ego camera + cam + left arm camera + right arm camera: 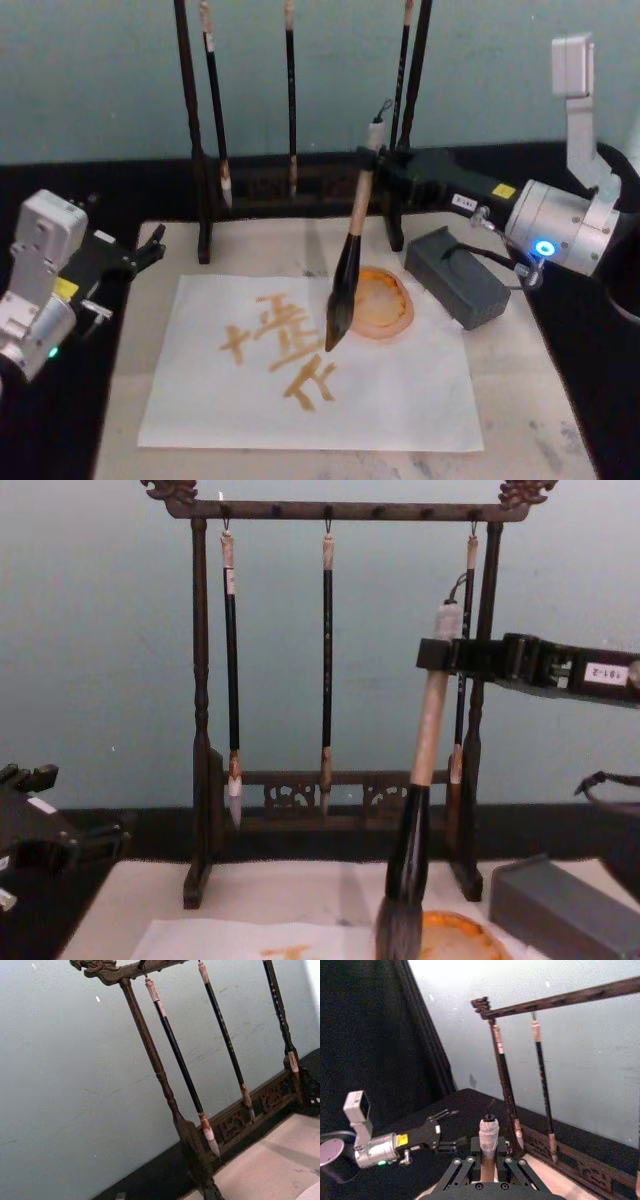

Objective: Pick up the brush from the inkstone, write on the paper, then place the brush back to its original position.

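Observation:
My right gripper is shut on the brush near its white end cap and holds it nearly upright. The dark bristle tip points down onto the white paper, just right of the orange written strokes; I cannot tell whether it touches. The round orange inkstone lies right behind the bristles, at the paper's far right corner. From the chest, the right gripper holds the brush above the inkstone. The end cap shows between the right gripper's fingers. My left gripper is parked open at the mat's left edge.
A dark wooden rack with thin hanging brushes stands across the back of the beige mat. A grey box lies right of the inkstone. The rack also shows close in the left wrist view.

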`<state>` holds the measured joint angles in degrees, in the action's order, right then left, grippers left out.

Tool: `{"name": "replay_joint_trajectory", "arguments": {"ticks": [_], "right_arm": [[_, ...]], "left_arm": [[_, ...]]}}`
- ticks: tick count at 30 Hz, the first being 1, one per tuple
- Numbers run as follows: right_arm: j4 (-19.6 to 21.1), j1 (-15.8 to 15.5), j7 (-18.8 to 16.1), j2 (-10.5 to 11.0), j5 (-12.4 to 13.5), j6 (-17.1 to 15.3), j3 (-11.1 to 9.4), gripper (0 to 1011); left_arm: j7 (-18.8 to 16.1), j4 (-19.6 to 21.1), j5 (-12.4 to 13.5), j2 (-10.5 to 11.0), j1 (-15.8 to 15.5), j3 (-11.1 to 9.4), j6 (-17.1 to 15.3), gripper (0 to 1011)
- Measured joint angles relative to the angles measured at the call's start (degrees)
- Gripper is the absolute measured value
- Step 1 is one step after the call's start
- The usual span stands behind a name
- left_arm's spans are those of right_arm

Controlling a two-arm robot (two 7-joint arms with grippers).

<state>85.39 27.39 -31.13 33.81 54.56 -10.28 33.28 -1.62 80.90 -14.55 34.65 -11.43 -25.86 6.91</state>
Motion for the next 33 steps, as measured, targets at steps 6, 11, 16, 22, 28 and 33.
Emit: {"name": "replay_joint_trajectory", "arguments": {"ticks": [6, 11, 16, 22, 28, 33], "right_arm": [[3.77, -1.67, 0.49, 1.03, -2.63, 1.4, 0.12, 176], [6.16, -2.86, 1.05, 1.21, -4.16, 1.54, 0.13, 176], [7.51, -3.75, 1.08, 1.15, -5.0, 1.09, 0.48, 176], [8.27, -4.55, 0.82, 0.85, -5.52, 0.16, 1.0, 176], [8.26, -4.95, 0.36, 0.42, -5.69, -0.33, 1.38, 176], [8.04, -5.03, 0.04, 0.07, -5.74, -0.71, 1.66, 176]], "left_arm": [[0.0, 0.0, 0.0, 0.0, 0.0, 0.0, 0.0, 1010], [0.0, 0.0, 0.0, 0.0, -0.01, 0.0, 0.0, 1010], [0.0, 0.0, 0.0, 0.0, 0.0, 0.0, 0.0, 1010], [0.0, 0.0, 0.0, 0.0, 0.0, 0.0, 0.0, 1010], [0.0, 0.0, 0.0, 0.0, 0.0, 0.0, 0.0, 1010], [0.0, 0.0, 0.0, 0.0, 0.0, 0.0, 0.0, 1010]]}}
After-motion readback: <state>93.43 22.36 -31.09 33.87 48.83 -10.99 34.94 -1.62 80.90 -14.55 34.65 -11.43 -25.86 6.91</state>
